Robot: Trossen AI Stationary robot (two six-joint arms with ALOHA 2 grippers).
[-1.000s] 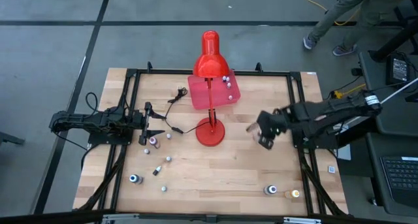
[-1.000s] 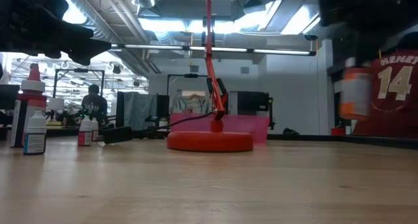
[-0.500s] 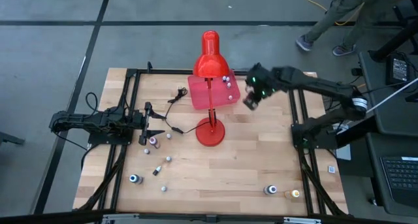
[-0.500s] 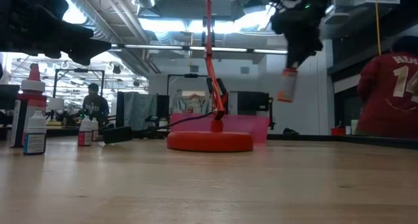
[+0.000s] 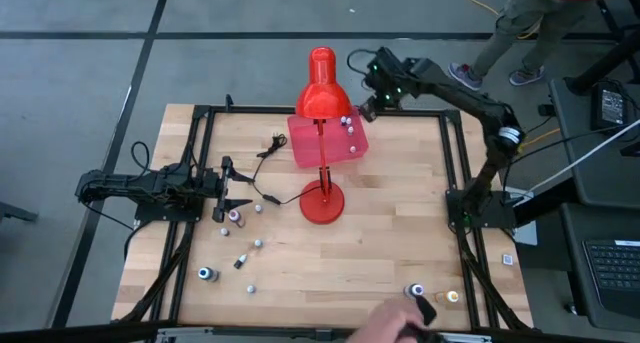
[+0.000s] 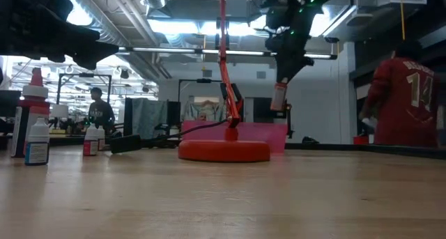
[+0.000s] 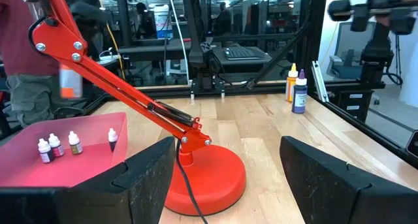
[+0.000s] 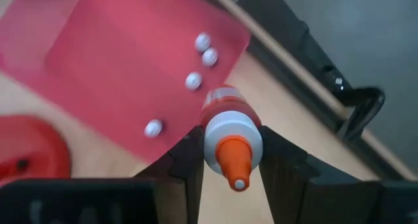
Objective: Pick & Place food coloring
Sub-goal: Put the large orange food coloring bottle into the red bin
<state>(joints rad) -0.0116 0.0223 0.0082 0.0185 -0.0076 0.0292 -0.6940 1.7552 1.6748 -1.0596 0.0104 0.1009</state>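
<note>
My right gripper hangs over the far right corner of the pink tray, shut on a food coloring bottle with an orange cap. Several small bottles stand in that corner of the tray. Other food coloring bottles stand loose on the table, some at the near left and two at the near right. My left gripper waits open at the table's left, level, with nothing between its fingers. My right gripper pinches the bottle's white collar, just under the orange cap, between its two fingers. The fingers come from above, slanting down. The bottle hangs below them, cap up, clear of the tray.
The red desk lamp stands with its base mid-table and its head over the tray's far edge, close to my right gripper. A person's hand reaches in at the near edge beside the near right bottles. A black cable lies at the far left.
My right gripper has swung from the table's right side toward the far edge and leftward, rising a little and rolling, carrying the bottle above the tray's far right corner. A person's hand has come in at the near edge.
</note>
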